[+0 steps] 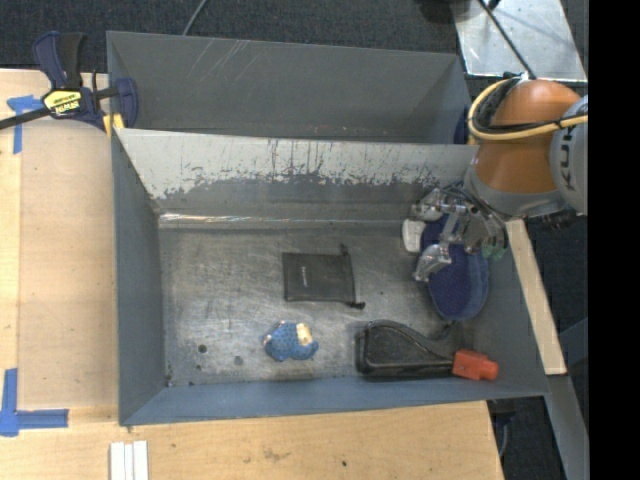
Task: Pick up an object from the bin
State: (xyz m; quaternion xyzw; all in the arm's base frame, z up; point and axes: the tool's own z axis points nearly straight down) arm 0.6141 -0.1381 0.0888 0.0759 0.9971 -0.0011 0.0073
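Claw (432,250) hangs over dark-blue oval pad (462,290), its length lying front-to-back.

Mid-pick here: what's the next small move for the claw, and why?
Probably ease the claw straight down: it hangs directly over the dark blue rounded thing by the bin's right wall, the nearest thing to it. The black tool with the orange tip lies apart, toward the front.

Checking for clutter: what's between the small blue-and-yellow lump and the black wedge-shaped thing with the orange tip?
Nothing. The camera view shows only bare grey metal bin floor between the small blue-and-yellow lump and the black wedge-shaped thing with the orange tip.
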